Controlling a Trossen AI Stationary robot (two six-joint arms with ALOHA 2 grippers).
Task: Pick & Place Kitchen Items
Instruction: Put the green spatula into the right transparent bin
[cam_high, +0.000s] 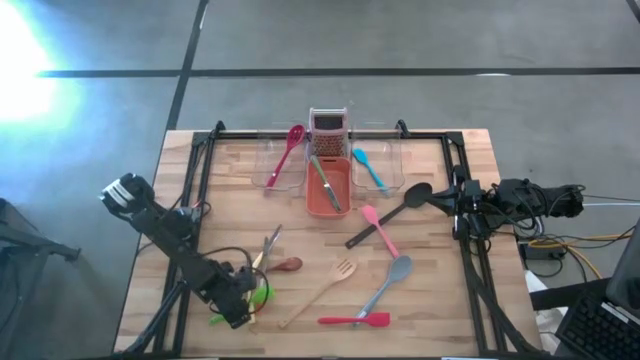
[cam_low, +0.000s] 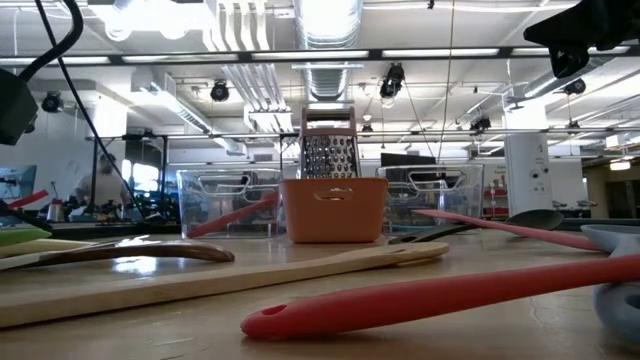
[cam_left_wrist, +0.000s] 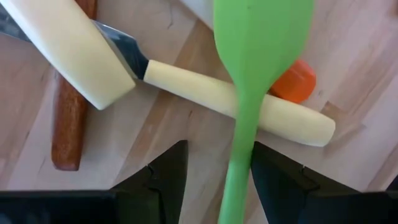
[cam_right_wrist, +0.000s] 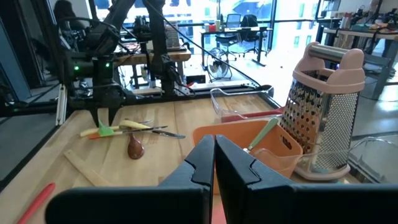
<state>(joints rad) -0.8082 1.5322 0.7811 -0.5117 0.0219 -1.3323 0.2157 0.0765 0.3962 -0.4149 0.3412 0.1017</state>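
Observation:
A green spatula (cam_left_wrist: 261, 37) lies on the table's near left, its neck crossing a yellow knife handle (cam_left_wrist: 186, 87). Beside it lie a second yellow-handled knife (cam_left_wrist: 68, 50) and a brown wooden spoon (cam_left_wrist: 68, 124). My left gripper (cam_left_wrist: 217, 155) points down over them, open. Its two fingers stand on either side of the green handle (cam_left_wrist: 239, 174); I cannot tell whether either touches it. The high view shows this gripper (cam_high: 243, 305) near the front left. My right gripper (cam_right_wrist: 214, 162) waits shut at the table's right edge (cam_high: 460, 205).
A wooden fork (cam_high: 320, 290), red spatula (cam_high: 355, 320), grey spoon (cam_high: 390, 280), pink spatula (cam_high: 378, 228) and black ladle (cam_high: 395, 208) lie mid-table. At the back stand an orange tub (cam_high: 328, 185), a grater (cam_high: 328, 125) and clear tubs with a red spoon (cam_high: 285, 155) and blue spatula (cam_high: 368, 168).

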